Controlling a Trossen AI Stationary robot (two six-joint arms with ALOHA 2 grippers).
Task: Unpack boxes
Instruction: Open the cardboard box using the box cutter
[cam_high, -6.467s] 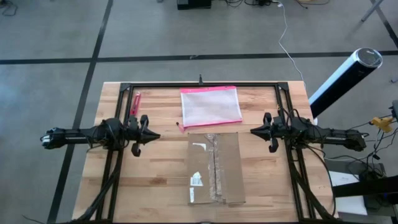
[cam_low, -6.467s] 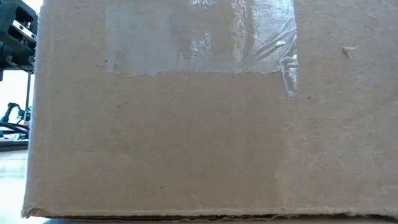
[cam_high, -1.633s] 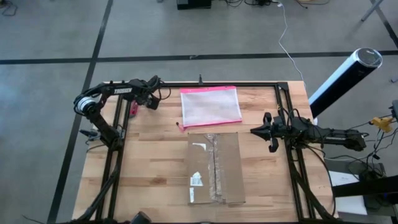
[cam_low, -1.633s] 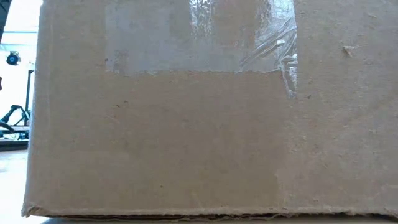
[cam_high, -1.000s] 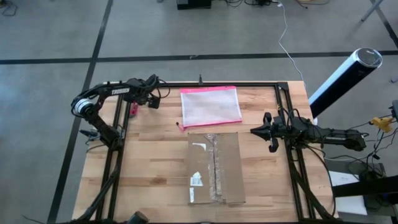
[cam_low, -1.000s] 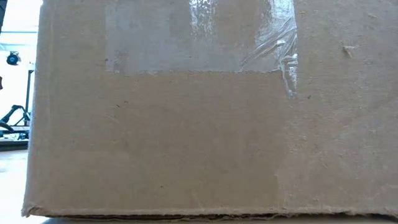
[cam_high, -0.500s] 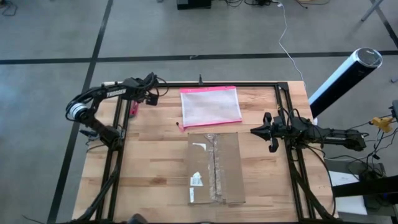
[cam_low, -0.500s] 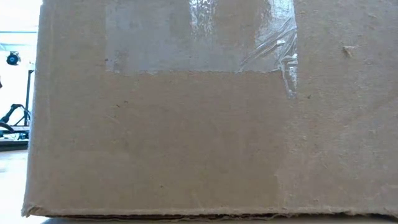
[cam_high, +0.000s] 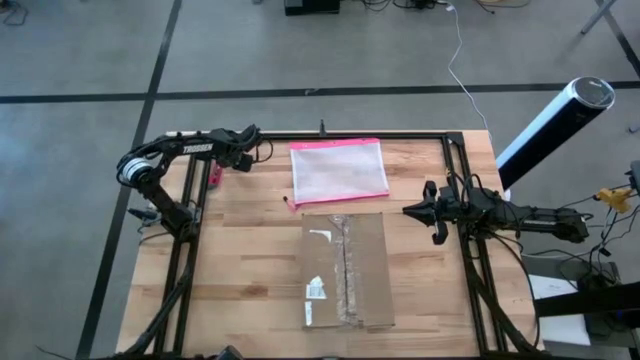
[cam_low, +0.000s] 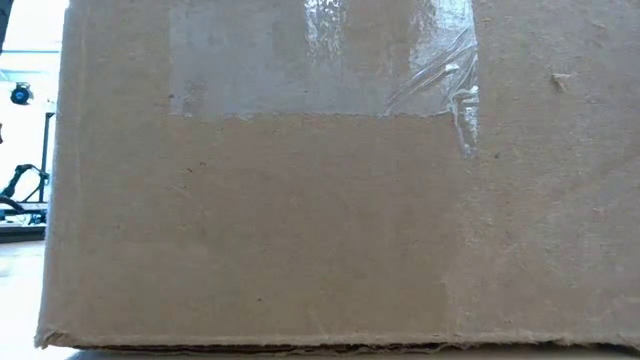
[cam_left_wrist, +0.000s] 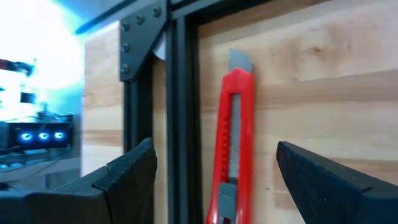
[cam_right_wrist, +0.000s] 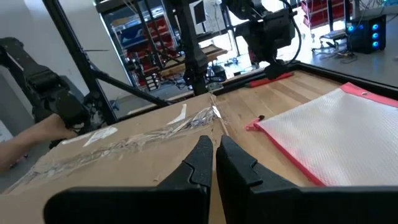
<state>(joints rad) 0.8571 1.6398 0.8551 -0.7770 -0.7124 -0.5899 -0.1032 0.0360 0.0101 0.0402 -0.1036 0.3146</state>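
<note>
Your cardboard box (cam_high: 344, 269) sits flat on the wooden worktop (cam_high: 250, 270), toward its near edge and about midway across, with clear tape along the top seam and small white labels on the left flap. Just beyond it lies the pink-edged pouch (cam_high: 338, 170). Your left gripper (cam_left_wrist: 211, 180) is at the far left corner, jaws spread wide on either side of a red utility knife (cam_left_wrist: 233, 149) lying beside the black frame rail (cam_left_wrist: 177, 112), not touching it. Your right gripper (cam_right_wrist: 214, 158) waits at the right of the box, jaws together, pointing toward it.
</note>
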